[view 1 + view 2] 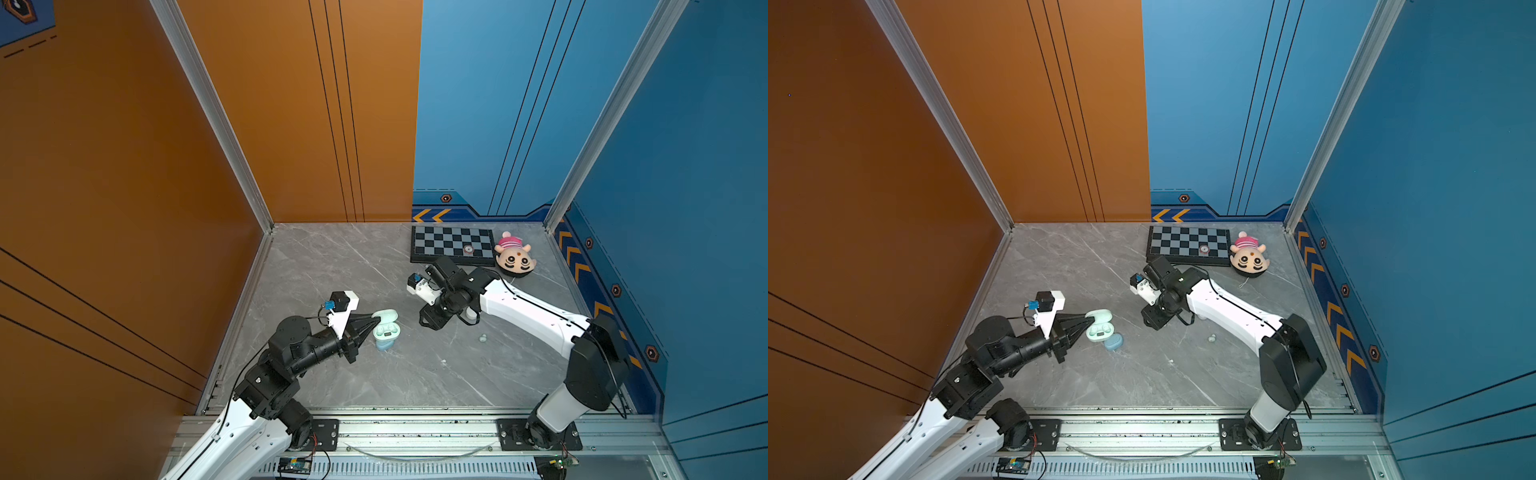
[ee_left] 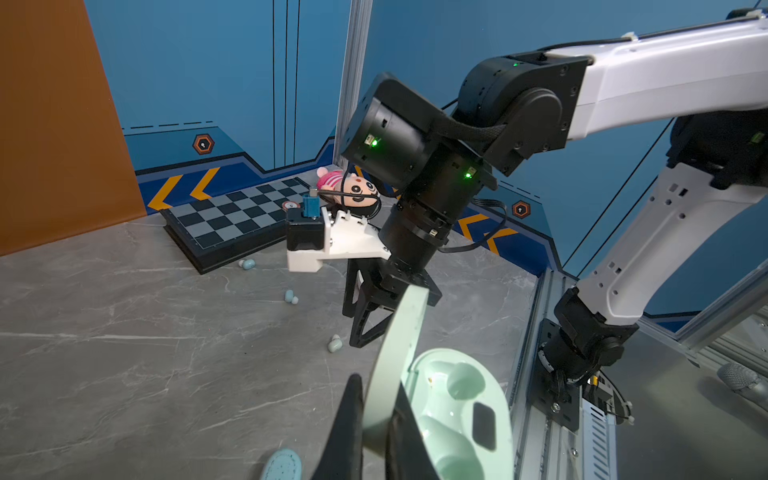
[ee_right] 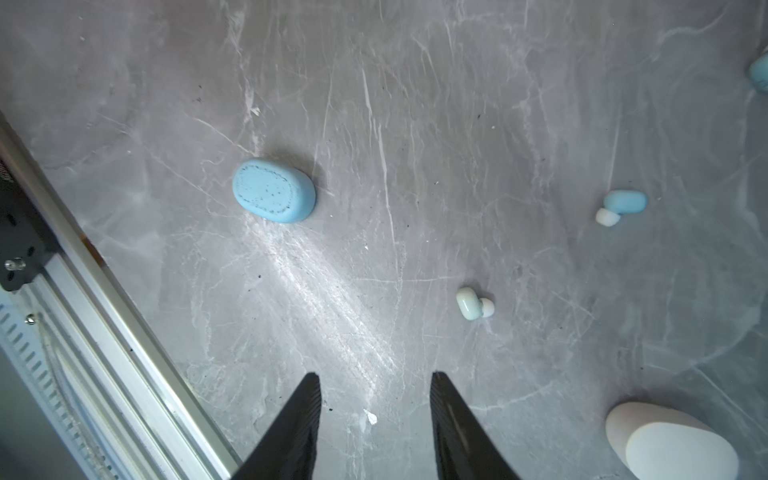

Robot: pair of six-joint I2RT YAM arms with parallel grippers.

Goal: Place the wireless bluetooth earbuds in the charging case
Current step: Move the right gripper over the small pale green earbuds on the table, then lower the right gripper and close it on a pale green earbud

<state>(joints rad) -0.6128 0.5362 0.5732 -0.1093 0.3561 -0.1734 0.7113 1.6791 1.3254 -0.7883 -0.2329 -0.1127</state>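
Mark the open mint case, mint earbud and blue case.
open mint case (image 2: 461,384): left wrist view, inner tray.
mint earbud (image 3: 468,305): right wrist view, body.
blue case (image 3: 272,191): right wrist view, speckled face.

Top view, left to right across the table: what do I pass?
First the mint case, its lid pinched by the left claw → right claw, open → earbud → plush. Left out for overlap: blue case, chessboard.
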